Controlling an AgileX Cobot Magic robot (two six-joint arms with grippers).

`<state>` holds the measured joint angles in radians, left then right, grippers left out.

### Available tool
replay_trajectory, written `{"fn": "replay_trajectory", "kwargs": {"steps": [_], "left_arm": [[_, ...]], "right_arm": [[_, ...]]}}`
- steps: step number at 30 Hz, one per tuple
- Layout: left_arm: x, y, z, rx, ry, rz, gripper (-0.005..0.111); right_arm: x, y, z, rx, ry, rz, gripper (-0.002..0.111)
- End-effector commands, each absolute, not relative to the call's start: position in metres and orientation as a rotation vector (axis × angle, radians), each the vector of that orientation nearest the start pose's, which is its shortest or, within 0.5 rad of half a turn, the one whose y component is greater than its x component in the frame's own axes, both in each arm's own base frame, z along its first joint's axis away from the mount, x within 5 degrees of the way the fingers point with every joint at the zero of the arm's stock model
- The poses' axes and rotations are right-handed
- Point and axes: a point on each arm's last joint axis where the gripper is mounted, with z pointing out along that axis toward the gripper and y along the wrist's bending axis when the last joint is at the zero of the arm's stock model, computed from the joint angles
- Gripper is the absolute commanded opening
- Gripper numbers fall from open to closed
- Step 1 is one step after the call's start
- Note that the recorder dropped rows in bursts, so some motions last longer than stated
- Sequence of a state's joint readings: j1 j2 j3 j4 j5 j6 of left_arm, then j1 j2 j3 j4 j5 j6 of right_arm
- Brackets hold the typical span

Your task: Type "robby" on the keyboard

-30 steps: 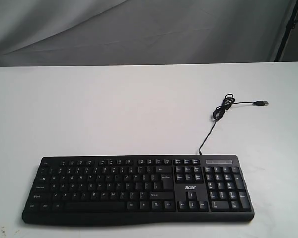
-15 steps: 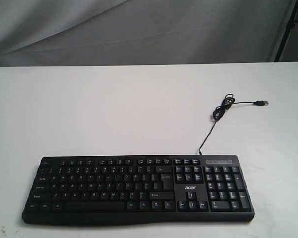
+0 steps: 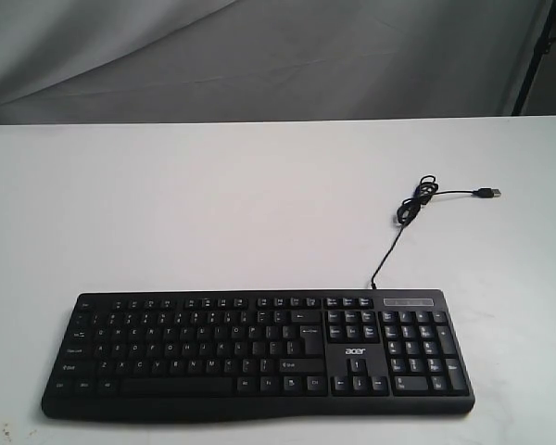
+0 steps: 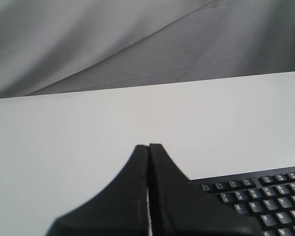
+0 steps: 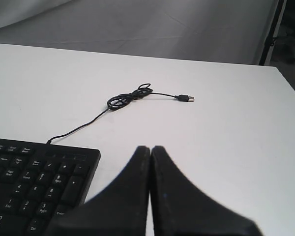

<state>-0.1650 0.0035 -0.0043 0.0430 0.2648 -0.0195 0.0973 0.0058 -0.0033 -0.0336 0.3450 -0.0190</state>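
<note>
Two end effectors are ready for you, each with its dark fingers pressed together on nothing: the left end effector and the right end effector. Neither one shows in the exterior view.

Your wide black plastic keyboard with white key legends lies flat on the white table, near its front edge. Its thin black cable trails from the back edge to a loose coil, and the USB plug lies unplugged.

You have nothing to grasp here. Treat the keyboard as a light, stiff shell that will probably slide on the smooth table if you push it sideways. Press straight down on the middle of each key top with a closed tip. The keys likely yield to a light touch, so don't bear down hard. They sit close together, and an off-centre press could catch a neighbour.
</note>
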Motion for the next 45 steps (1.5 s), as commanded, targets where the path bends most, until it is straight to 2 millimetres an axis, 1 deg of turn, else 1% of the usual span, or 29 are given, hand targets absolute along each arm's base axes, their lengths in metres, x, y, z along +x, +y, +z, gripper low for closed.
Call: {"fn": "replay_trajectory", "kwargs": {"steps": [1, 4, 10, 13, 16, 19, 20, 21, 22, 23, 24, 25, 27, 29, 32, 34, 36, 39, 42, 44, 45], "left_arm": [[0.055, -0.008, 0.19, 0.161, 1.736, -0.097, 0.0], [0.055, -0.008, 0.19, 0.161, 1.736, -0.097, 0.0], [0.055, -0.008, 0.19, 0.161, 1.736, -0.097, 0.0], [0.055, -0.008, 0.19, 0.161, 1.736, -0.097, 0.0], [0.055, -0.008, 0.19, 0.161, 1.736, -0.097, 0.0], [0.055, -0.008, 0.19, 0.161, 1.736, -0.097, 0.0], [0.055, -0.008, 0.19, 0.161, 1.736, -0.097, 0.0], [0.055, -0.008, 0.19, 0.161, 1.736, -0.097, 0.0], [0.055, -0.008, 0.19, 0.161, 1.736, -0.097, 0.0], [0.055, -0.008, 0.19, 0.161, 1.736, -0.097, 0.0], [0.055, -0.008, 0.19, 0.161, 1.736, -0.097, 0.0], [0.055, -0.008, 0.19, 0.161, 1.736, -0.097, 0.0], [0.055, -0.008, 0.19, 0.161, 1.736, -0.097, 0.0], [0.055, -0.008, 0.19, 0.161, 1.736, -0.097, 0.0], [0.055, -0.008, 0.19, 0.161, 1.736, -0.097, 0.0], [0.055, -0.008, 0.19, 0.161, 1.736, -0.097, 0.0], [0.055, -0.008, 0.19, 0.161, 1.736, -0.097, 0.0], [0.055, -0.008, 0.19, 0.161, 1.736, -0.097, 0.0], [0.055, -0.008, 0.19, 0.161, 1.736, -0.097, 0.0], [0.055, -0.008, 0.19, 0.161, 1.736, -0.097, 0.0], [0.055, -0.008, 0.19, 0.161, 1.736, -0.097, 0.0]], "right_arm": [[0.054, 0.003, 0.185, -0.142, 1.784, -0.013, 0.0], [0.056, 0.004, 0.195, -0.138, 1.682, -0.008, 0.0], [0.055, 0.006, 0.223, -0.127, 1.37, 0.007, 0.0], [0.053, 0.006, 0.228, -0.123, 1.307, 0.012, 0.0], [0.046, 0.006, 0.247, -0.106, 1.09, 0.029, 0.0], [0.037, 0.006, 0.261, -0.092, 0.912, 0.044, 0.0], [0.033, 0.005, 0.266, -0.047, 0.834, 0.124, 0.0], [0.03, 0.005, 0.27, 0.027, 0.789, 0.299, 0.0], [0.03, 0.005, 0.27, 0.088, 0.788, 0.45, 0.0], [0.03, 0.005, 0.27, 0.125, 0.786, 0.538, 0.0], [0.031, 0.005, 0.268, 0.131, 0.815, 0.536, 0.0], [0.032, 0.005, 0.273, 0.139, 0.851, 0.531, 0.0], [0.032, 0.006, 0.291, 0.155, 1.001, 0.511, 0.0], [0.032, 0.005, 0.306, 0.163, 1.08, 0.488, 0.0], [0.041, 0.007, 0.326, 0.143, 1.129, 0.486, 0.0], [0.053, 0.011, 0.338, 0.119, 1.163, 0.498, 0.0], [0.067, 0.016, 0.354, 0.061, 1.184, 0.491, 0.0], [0.096, 0.028, 0.375, -0.041, 1.262, 0.444, 0.0], [0.133, 0.043, 0.395, -0.133, 1.372, 0.395, 0.0], [0.157, 0.055, 0.402, -0.203, 1.45, 0.343, 0.0], [0.164, 0.059, 0.404, -0.228, 1.482, 0.314, 0.0]]}}
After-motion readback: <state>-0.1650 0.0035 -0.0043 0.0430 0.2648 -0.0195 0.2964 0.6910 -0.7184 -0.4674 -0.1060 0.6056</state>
